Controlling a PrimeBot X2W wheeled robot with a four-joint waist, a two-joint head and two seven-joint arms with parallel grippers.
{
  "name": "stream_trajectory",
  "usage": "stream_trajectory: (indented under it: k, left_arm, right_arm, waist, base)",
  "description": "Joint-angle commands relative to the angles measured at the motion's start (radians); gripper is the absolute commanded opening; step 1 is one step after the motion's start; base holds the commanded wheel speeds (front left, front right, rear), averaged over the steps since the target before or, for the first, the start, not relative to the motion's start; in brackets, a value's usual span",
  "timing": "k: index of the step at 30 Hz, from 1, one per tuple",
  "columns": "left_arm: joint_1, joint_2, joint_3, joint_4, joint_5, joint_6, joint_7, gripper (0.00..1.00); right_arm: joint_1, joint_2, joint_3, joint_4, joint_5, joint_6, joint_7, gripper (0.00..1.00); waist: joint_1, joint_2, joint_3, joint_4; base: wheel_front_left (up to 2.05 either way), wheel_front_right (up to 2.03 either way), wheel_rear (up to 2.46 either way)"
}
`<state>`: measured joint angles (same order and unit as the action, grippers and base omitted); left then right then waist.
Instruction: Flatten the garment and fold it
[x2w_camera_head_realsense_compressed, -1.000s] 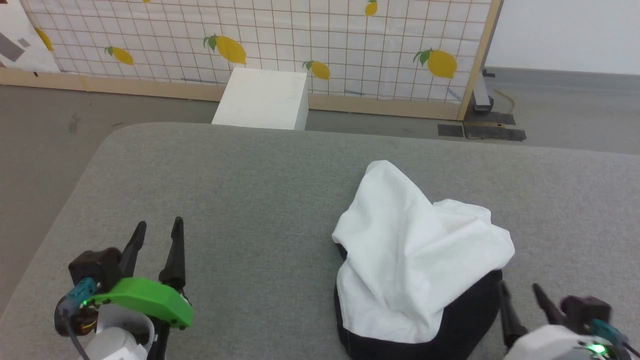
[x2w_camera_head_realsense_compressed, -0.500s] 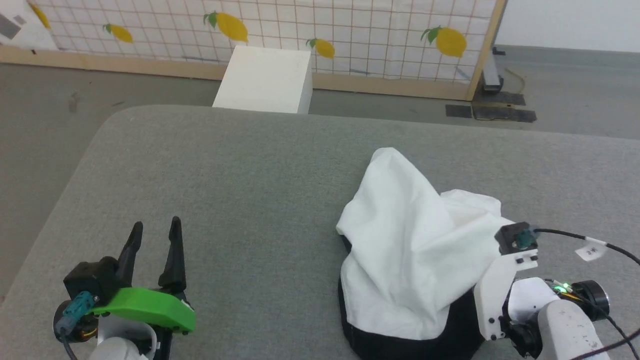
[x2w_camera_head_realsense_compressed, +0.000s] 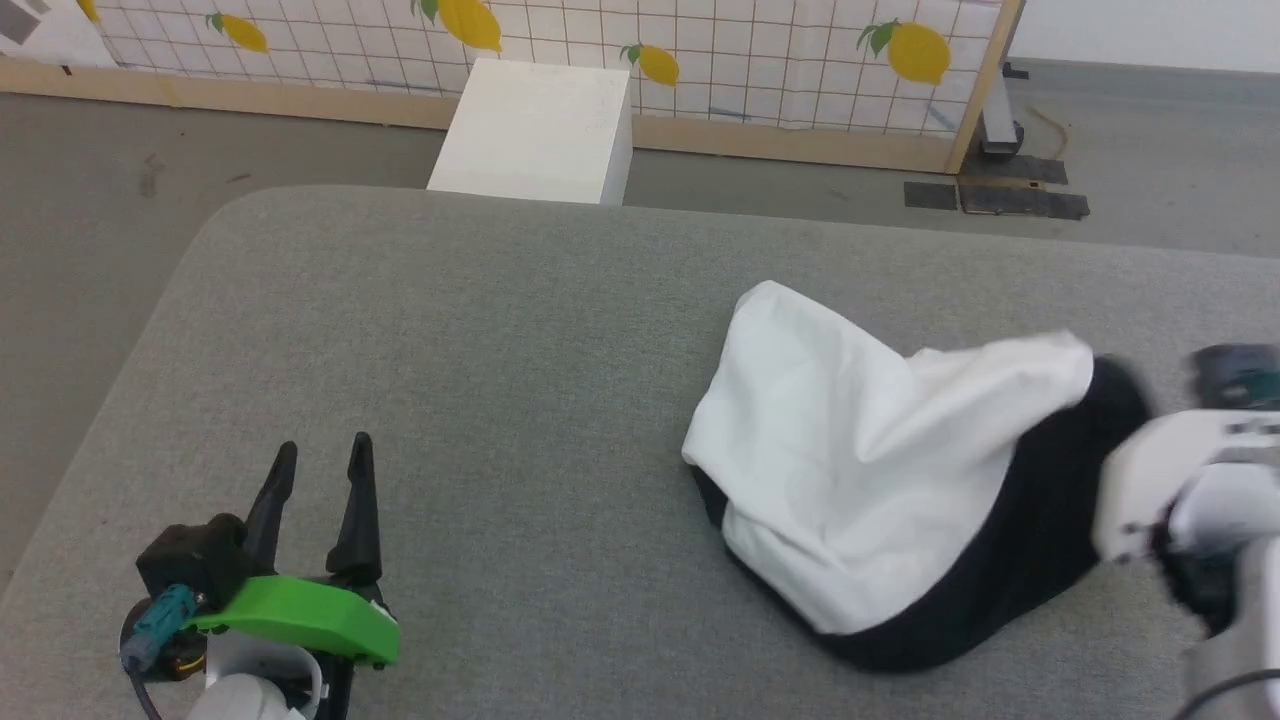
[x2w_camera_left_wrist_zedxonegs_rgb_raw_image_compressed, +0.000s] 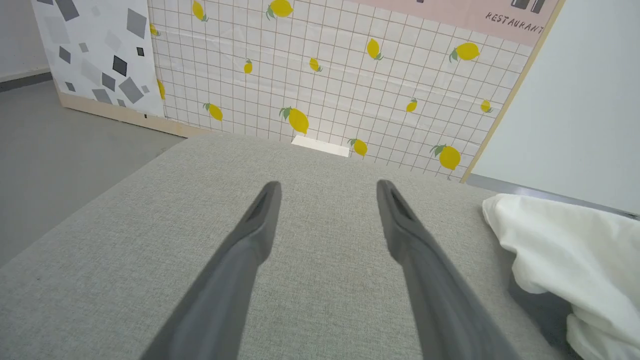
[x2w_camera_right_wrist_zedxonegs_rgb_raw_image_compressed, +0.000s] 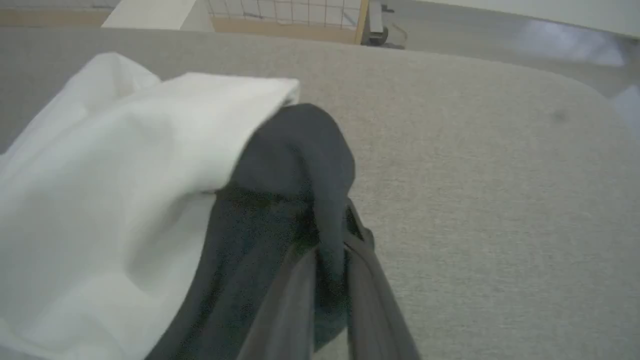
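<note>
The garment (x2w_camera_head_realsense_compressed: 870, 450) lies bunched on the right of the desk (x2w_camera_head_realsense_compressed: 480, 330). The right gripper (x2w_camera_right_wrist_zedxonegs_rgb_raw_image_compressed: 334, 245) pinches its black fabric; the left gripper (x2w_camera_head_realsense_compressed: 322, 447) is spread. A quick pull may slip this small pinch.

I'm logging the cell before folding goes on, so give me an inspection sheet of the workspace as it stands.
Surface: grey fabric-covered table, rounded corners, flat.
Job's things: white soft shirt with black sleeves, crumpled in a heap right of centre, not flattened.
Clutter: nothing seen.
Pincers: left pincer open over bare table, apart from the shirt; right pincer shut on a fold of black sleeve.
Cables: dark cable at the left wrist; yellow cord on the floor by the panel's foot.
Surroundings: white box, lemon-print grid panel, grey floor.
</note>
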<state>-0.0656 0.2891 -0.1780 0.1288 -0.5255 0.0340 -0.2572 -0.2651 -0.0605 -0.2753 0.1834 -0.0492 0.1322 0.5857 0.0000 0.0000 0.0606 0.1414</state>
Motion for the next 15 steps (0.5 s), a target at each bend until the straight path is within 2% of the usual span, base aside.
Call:
stream_trajectory:
  k: [1, 2, 5, 9, 10, 11, 15]
  left_arm:
    - [-0.011, -0.004, 0.0, 0.006, 0.013, -0.01, -0.004, 1.0]
    - [-0.015, -0.012, -0.003, 0.016, 0.018, -0.019, -0.004, 1.0]
    - [-0.016, -0.017, -0.004, 0.028, 0.019, -0.027, -0.004, 1.0]
    - [-0.011, -0.021, -0.003, 0.045, 0.013, -0.032, -0.005, 1.0]
    - [-0.01, -0.02, -0.003, 0.05, 0.012, -0.033, -0.005, 1.0]
    - [-0.008, -0.021, -0.005, 0.054, 0.01, -0.034, -0.003, 1.0]
    - [-0.014, -0.03, -0.01, 0.064, -0.004, -0.038, 0.007, 1.0]
  right_arm:
    - [-0.019, -0.015, -0.059, -0.014, -0.031, -0.002, -0.023, 0.0]
    - [-0.01, -0.014, -0.187, -0.015, -0.088, -0.002, -0.037, 0.0]
    - [0.015, -0.005, -0.314, 0.002, -0.121, -0.002, -0.024, 0.0]
    - [0.041, 0.007, -0.432, 0.043, -0.128, -0.002, 0.027, 0.0]
    - [0.039, 0.009, -0.445, 0.045, -0.116, -0.002, 0.024, 0.1]
    - [0.038, 0.009, -0.443, 0.047, -0.098, -0.002, 0.011, 1.0]
    - [0.022, 0.01, -0.412, 0.031, 0.019, -0.002, -0.157, 1.0]
  waist:
    - [0.0, 0.0, -0.002, -0.004]
    - [0.0, 0.0, -0.007, -0.004]
    - [0.0, 0.0, -0.011, -0.003]
    - [0.0, 0.0, -0.019, -0.008]
    - [0.0, 0.0, -0.022, -0.011]
    - [0.0, 0.0, -0.023, -0.014]
    - [0.0, 0.0, -0.034, -0.028]
  base:
    - [0.0, 0.0, 0.0]
    - [0.0, 0.0, 0.0]
    - [0.0, 0.0, 0.0]
    - [0.0, 0.0, 0.0]
    - [0.0, 0.0, 0.0]
    - [0.0, 0.0, 0.0]
    - [0.0, 0.0, 0.0]
